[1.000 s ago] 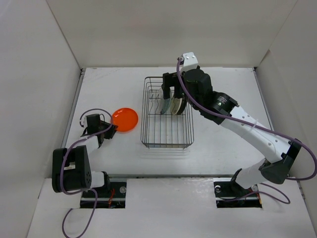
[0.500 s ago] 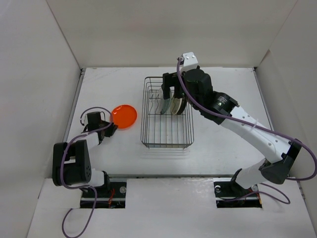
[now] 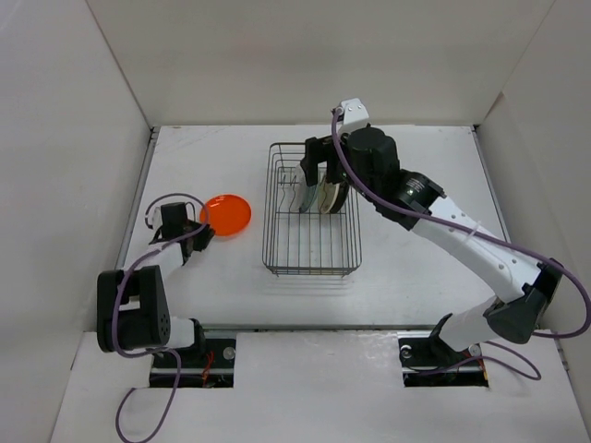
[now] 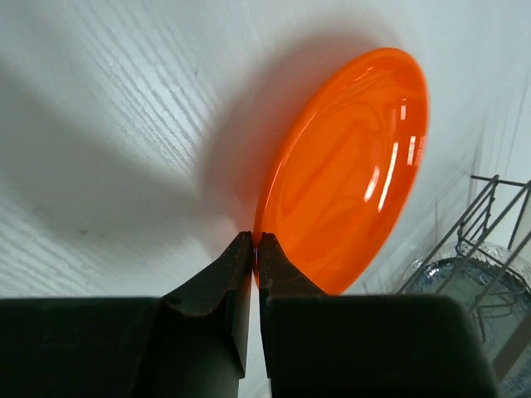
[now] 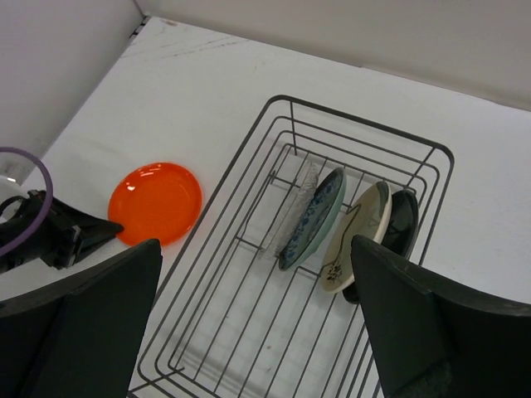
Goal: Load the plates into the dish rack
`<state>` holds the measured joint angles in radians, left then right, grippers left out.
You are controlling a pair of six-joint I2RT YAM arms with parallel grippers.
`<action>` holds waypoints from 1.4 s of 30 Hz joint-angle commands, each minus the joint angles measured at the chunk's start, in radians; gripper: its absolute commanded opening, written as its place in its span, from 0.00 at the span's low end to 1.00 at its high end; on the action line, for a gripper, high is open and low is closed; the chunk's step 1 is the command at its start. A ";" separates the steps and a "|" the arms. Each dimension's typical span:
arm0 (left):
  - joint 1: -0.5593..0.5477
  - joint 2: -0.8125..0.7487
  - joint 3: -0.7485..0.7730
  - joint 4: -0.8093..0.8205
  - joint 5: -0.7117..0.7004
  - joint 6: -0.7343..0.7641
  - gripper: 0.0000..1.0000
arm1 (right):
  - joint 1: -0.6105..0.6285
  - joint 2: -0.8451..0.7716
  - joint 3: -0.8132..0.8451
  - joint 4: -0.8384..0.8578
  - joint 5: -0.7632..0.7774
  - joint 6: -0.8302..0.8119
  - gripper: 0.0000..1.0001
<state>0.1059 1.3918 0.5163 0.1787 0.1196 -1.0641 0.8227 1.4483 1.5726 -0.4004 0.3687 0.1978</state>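
The orange plate [image 3: 227,214] is left of the dish rack [image 3: 311,269], and it also shows in the left wrist view [image 4: 348,166] and the right wrist view [image 5: 156,203]. My left gripper [image 3: 201,231] [image 4: 255,245] is shut on its near rim, and the plate looks tilted with a shadow under it. My right gripper [image 3: 319,175] [image 5: 255,245] is open and empty above the rack [image 5: 274,108]. The clear plate [image 5: 294,207], teal patterned plate [image 5: 315,217], cream plate [image 5: 358,232] and black plate [image 5: 404,222] stand on edge in the rack's far half.
The rack's near half holds nothing. White walls enclose the table on the left, back and right. The rack's wires [image 4: 498,199] show just past the orange plate in the left wrist view.
My left gripper has moved a little to the left and away with the orange plate in it. The right arm has barely moved.
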 commanded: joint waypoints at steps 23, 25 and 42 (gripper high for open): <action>-0.071 -0.530 0.435 -0.240 0.204 0.443 0.00 | -0.209 0.271 0.247 0.265 -0.717 0.021 1.00; -0.071 -0.539 0.426 -0.191 0.261 0.434 0.00 | -0.209 0.299 0.256 0.265 -0.717 0.034 0.99; -0.071 -0.473 0.377 -0.018 0.397 0.346 0.00 | -0.218 0.377 0.276 0.304 -0.898 0.132 0.96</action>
<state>0.0402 0.9287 0.9035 0.0326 0.4679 -0.6895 0.6090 1.8462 1.7924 -0.1699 -0.4538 0.3099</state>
